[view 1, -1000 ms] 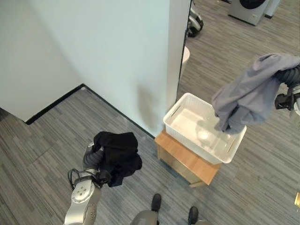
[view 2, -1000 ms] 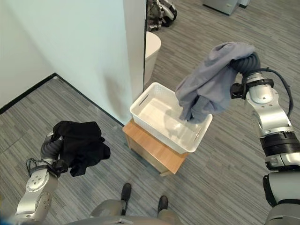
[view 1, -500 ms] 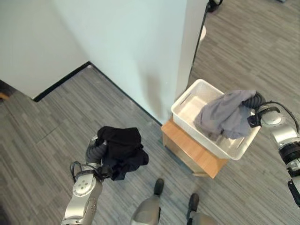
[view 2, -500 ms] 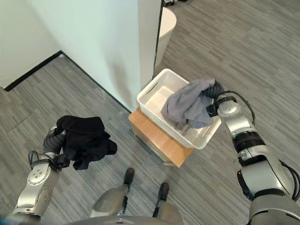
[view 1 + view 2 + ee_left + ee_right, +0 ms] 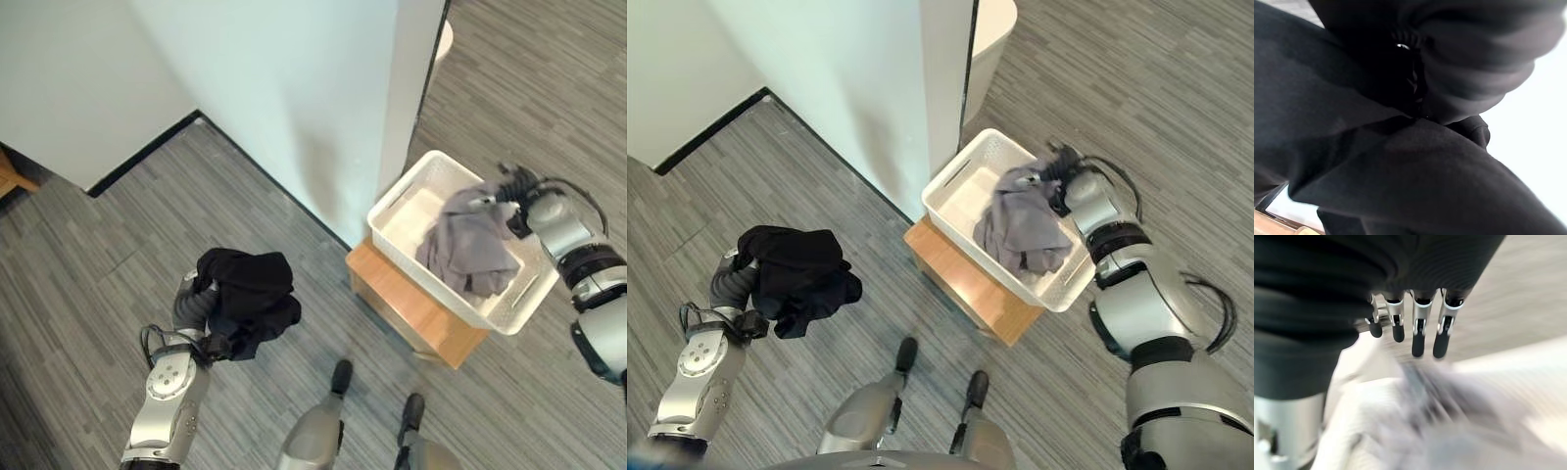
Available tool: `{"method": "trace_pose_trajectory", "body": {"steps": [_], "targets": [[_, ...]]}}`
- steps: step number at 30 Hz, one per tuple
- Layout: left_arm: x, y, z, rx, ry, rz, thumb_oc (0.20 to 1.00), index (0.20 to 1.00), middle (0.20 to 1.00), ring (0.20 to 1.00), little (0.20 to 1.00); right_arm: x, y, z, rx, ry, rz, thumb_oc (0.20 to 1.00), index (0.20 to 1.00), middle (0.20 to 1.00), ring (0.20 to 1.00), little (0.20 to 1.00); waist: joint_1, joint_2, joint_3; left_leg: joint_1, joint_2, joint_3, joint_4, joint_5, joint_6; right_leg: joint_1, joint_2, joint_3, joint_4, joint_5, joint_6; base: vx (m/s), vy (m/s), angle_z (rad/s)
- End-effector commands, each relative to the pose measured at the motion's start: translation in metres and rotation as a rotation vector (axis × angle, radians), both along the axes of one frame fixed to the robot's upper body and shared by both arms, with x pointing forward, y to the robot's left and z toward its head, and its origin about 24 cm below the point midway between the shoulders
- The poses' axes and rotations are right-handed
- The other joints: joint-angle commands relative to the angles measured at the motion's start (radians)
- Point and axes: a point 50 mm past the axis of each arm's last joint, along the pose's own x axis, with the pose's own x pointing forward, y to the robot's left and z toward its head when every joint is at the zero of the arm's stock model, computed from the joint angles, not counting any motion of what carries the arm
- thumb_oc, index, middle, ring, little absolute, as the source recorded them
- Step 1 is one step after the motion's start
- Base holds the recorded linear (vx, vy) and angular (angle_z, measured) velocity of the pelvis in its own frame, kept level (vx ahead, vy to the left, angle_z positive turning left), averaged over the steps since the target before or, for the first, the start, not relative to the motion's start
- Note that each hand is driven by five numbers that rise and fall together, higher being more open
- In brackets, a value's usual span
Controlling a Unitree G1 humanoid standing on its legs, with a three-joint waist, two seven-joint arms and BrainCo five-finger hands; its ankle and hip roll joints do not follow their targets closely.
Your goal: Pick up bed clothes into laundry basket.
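A black garment (image 5: 245, 299) is draped over my left hand (image 5: 193, 305), low over the floor at the left; it also covers the left wrist view (image 5: 1400, 171). A grey garment (image 5: 470, 250) lies heaped in the white laundry basket (image 5: 397, 186). My right hand (image 5: 509, 186) hovers over the basket's far side, just above the grey cloth. Its fingers (image 5: 1418, 333) are straight and hold nothing.
The basket rests on a low wooden stand (image 5: 411, 308) on grey plank flooring. A white wall corner (image 5: 323, 108) rises right behind the basket. A white round object (image 5: 989, 29) sits on the floor beyond the wall.
My right hand lowered the grey garment into the basket and let it go. The camera shifted; the left hand still carries the black garment.
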Motion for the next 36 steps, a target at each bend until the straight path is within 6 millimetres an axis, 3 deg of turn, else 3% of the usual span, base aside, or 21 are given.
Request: {"method": "trace_pose_trajectory", "body": {"steps": [1, 5, 6, 8, 9, 10, 12, 15, 16, 18, 19, 21, 22, 23, 25, 26, 27, 36], "targets": [[-0.005, 0.016, 0.047, 0.109, -0.189, -0.002, 0.200, 0.200, 0.200, 0.200, 0.200, -0.006, -0.008, 0.025, -0.078, -0.002, 0.033, 1.000, 1.000, 1.000, 1.000, 1.000, -0.040, -0.038, -0.060, 0.020, 0.040, 0.021, 0.006, -0.032, -0.053, -0.031, -0.004, -0.007, 0.013, 0.012, -0.005, 0.02, 0.004, -0.07], [0.000, 0.019, 0.074, 0.182, -0.251, -0.062, 0.200, 0.200, 0.200, 0.200, 0.200, -0.031, -0.027, 0.032, -0.152, 0.077, 0.078, 1.000, 1.000, 1.000, 1.000, 1.000, -0.075, -0.039, -0.081, 0.048, 0.046, 0.038, 0.003, -0.040, -0.058, -0.014, -0.006, 0.003, 0.013, 0.007, -0.001, 0.02, -0.017, -0.11], [0.006, 0.017, 0.086, 0.210, -0.277, -0.105, 0.200, 0.200, 0.200, 0.200, 0.200, -0.041, -0.040, 0.033, -0.169, 0.119, 0.065, 1.000, 1.000, 1.000, 1.000, 1.000, -0.094, -0.033, -0.093, 0.061, 0.049, 0.043, 0.003, -0.043, -0.063, -0.004, -0.008, 0.007, 0.013, 0.006, 0.002, 0.02, -0.017, -0.20], [0.009, 0.015, 0.095, 0.234, -0.297, -0.129, 0.200, 0.200, 0.200, 0.200, 0.200, -0.046, -0.046, 0.035, -0.161, 0.118, 0.058, 1.000, 1.000, 1.000, 1.000, 1.000, -0.103, -0.028, -0.097, 0.068, 0.049, 0.048, 0.003, -0.043, -0.065, 0.001, -0.008, 0.010, 0.013, 0.006, 0.004, 0.00, -0.026, -0.17], [0.011, 0.013, 0.104, 0.262, -0.320, -0.149, 0.200, 0.200, 0.200, 0.200, 0.200, -0.051, -0.051, 0.038, -0.158, 0.111, 0.052, 1.000, 1.000, 1.000, 1.000, 1.000, -0.110, -0.025, -0.103, 0.074, 0.050, 0.051, 0.003, -0.044, -0.066, 0.006, -0.007, 0.014, 0.013, 0.005, 0.004, 0.01, -0.046, -0.21], [0.019, 0.005, 0.128, 0.331, -0.370, -0.222, 0.200, 0.200, 0.200, 0.200, 0.200, -0.059, -0.058, 0.041, -0.120, 0.076, 0.051, 1.000, 1.000, 1.000, 1.000, 1.000, -0.141, -0.007, -0.119, 0.088, 0.052, 0.064, 0.003, -0.047, -0.069, 0.015, -0.008, 0.022, 0.013, 0.004, 0.009, 0.01, -0.033, -0.14], [0.022, 0.002, 0.134, 0.348, -0.380, -0.247, 0.200, 0.200, 0.200, 0.200, 0.200, -0.063, -0.059, 0.037, -0.104, 0.074, 0.060, 1.000, 1.000, 1.000, 1.000, 1.000, -0.138, -0.010, -0.123, 0.096, 0.052, 0.066, 0.003, -0.049, -0.070, 0.021, -0.007, 0.025, 0.013, 0.002, 0.009, 0.02, -0.019, -0.16], [0.027, -0.005, 0.159, 0.415, -0.420, -0.312, 0.200, 0.200, 0.200, 0.200, 0.200, -0.072, -0.060, 0.033, -0.018, 0.026, 0.086, 1.000, 1.000, 1.000, 1.000, 1.000, -0.169, 0.013, -0.140, 0.110, 0.053, 0.076, 0.003, -0.052, -0.070, 0.031, -0.007, 0.030, 0.013, 0.001, 0.010, 0.02, -0.013, -0.19], [0.032, -0.010, 0.181, 0.471, -0.458, -0.351, 0.200, 0.200, 0.200, 0.200, 0.200, -0.083, -0.063, 0.020, 0.080, 0.017, 0.112, 1.000, 1.000, 1.000, 1.000, 1.000, -0.194, 0.028, -0.150, 0.123, 0.054, 0.081, 0.003, -0.056, -0.071, 0.041, -0.006, 0.037, 0.013, -0.002, 0.012, 0.03, -0.029, -0.13], [0.037, -0.016, 0.199, 0.504, -0.473, -0.402, 0.200, 0.200, 0.200, 0.200, 0.200, -0.096, -0.071, 0.005, 0.161, 0.028, 0.105, 1.000, 1.000, 1.000, 1.000, 1.000, -0.215, 0.039, -0.165, 0.133, 0.055, 0.087, 0.003, -0.057, -0.071, 0.046, -0.006, 0.041, 0.013, -0.003, 0.013, 0.02, -0.021, 0.00], [0.039, -0.019, 0.200, 0.508, -0.474, -0.414, 0.200, 0.200, 0.200, 0.200, 0.200, -0.100, -0.074, 0.004, 0.168, 0.027, 0.095, 1.000, 1.000, 1.000, 1.000, 1.000, -0.205, 0.034, -0.164, 0.134, 0.055, 0.086, 0.003, -0.057, -0.071, 0.048, -0.006, 0.041, 0.013, -0.004, 0.013, 0.00, 0.000, 0.00], [0.047, -0.020, 0.243, 0.613, -0.510, -0.412, 0.200, 0.200, 0.200, 0.200, 0.200, -0.123, -0.092, -0.019, 0.333, -0.019, 0.046, 1.000, 1.000, 1.000, 1.000, 1.000, -0.266, 0.066, -0.181, 0.146, 0.061, 0.103, 0.003, -0.058, -0.073, 0.052, -0.006, 0.054, 0.013, -0.001, 0.017, 0.02, -0.038, -0.12], [0.049, -0.020, 0.252, 0.624, -0.524, -0.400, 0.200, 0.200, 0.200, 0.200, 0.200, -0.129, -0.096, -0.025, 0.349, -0.019, 0.026, 1.000, 1.000, 1.000, 1.000, 1.000, -0.270, 0.068, -0.184, 0.148, 0.062, 0.105, 0.003, -0.058, -0.073, 0.053, -0.005, 0.055, 0.013, -0.001, 0.017, 0.03, -0.044, -0.16], [0.053, -0.014, 0.272, 0.661, -0.547, -0.339, 0.200, 0.200, 0.200, 0.200, 0.200, -0.137, -0.100, -0.043, 0.379, -0.022, -0.012, 1.000, 1.000, 1.000, 1.000, 1.000, -0.292, 0.083, -0.190, 0.151, 0.064, 0.113, 0.003, -0.059, -0.074, 0.051, -0.004, 0.062, 0.013, 0.000, 0.020, 0.02, -0.025, -0.18], [0.057, -0.013, 0.285, 0.692, -0.553, -0.311, 0.200, 0.200, 0.200, 0.200, 0.200, -0.145, -0.103, -0.054, 0.396, -0.013, -0.040, 1.000, 1.000, 1.000, 1.000, 1.000, -0.295, 0.084, -0.193, 0.153, 0.066, 0.118, 0.003, -0.060, -0.075, 0.051, -0.004, 0.065, 0.013, 0.001, 0.022, 0.03, -0.025, -0.31], [0.067, -0.005, 0.305, 0.703, -0.557, -0.229, 0.200, 0.200, 0.200, 0.200, 0.200, -0.155, -0.100, -0.085, 0.474, 0.041, -0.068, 1.000, 1.000, 1.000, 1.000, 1.000, -0.325, 0.100, -0.196, 0.156, 0.066, 0.134, 0.003, -0.062, -0.076, 0.044, -0.004, 0.078, 0.013, 0.003, 0.026, 0.03, -0.023, -0.25], [0.068, -0.007, 0.307, 0.706, -0.558, -0.233, 0.200, 0.200, 0.200, 0.200, 0.200, -0.156, -0.101, -0.085, 0.477, 0.041, -0.070, 1.000, 1.000, 1.000, 1.000, 1.000, -0.322, 0.097, -0.197, 0.156, 0.066, 0.134, 0.003, -0.062, -0.076, 0.044, -0.003, 0.078, 0.013, 0.003, 0.026, 0.04, -0.021, -0.25], [0.081, 0.008, 0.322, 0.715, -0.519, -0.124, 0.200, 0.200, 0.200, 0.200, 0.200, -0.181, -0.087, -0.151, 0.731, 0.150, -0.144, 1.000, 1.000, 1.000, 1.000, 1.000, -0.367, 0.118, -0.192, 0.160, 0.065, 0.166, 0.003, -0.069, -0.076, 0.027, -0.004, 0.109, 0.013, 0.006, 0.035, 0.03, -0.002, -0.19]]}}
